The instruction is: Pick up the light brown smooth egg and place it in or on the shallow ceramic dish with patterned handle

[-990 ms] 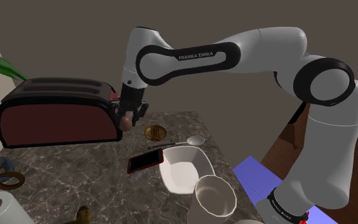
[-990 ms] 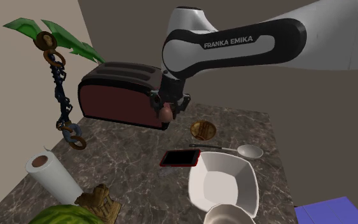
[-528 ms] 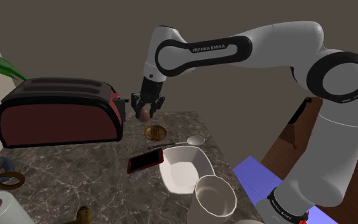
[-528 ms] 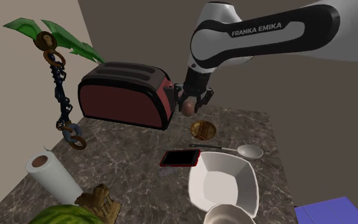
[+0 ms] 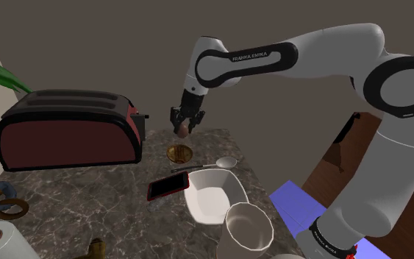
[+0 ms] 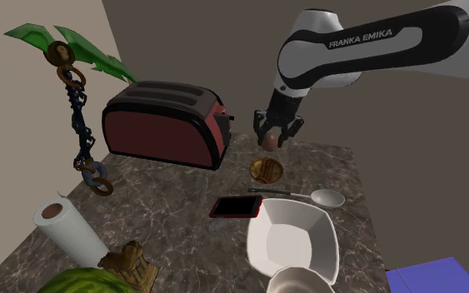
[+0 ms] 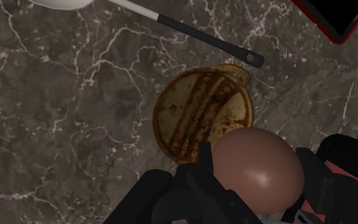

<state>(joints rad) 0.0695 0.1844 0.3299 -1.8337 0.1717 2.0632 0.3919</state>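
Egg point(image 7: 258, 167) was clamped in my gripper point(image 5: 182, 125), carry step, nearly over the brown handled dish point(image 7: 199, 116). Next, I reckoned: centre, lower, release gently.

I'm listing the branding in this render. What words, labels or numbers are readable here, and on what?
"FRANKA EMIKA": white letters on the dark band of the arm's upper link.
Small lettering on the dark ring at the arm's base: too small to read.
Nothing written on the toaster, phone, dish or egg.
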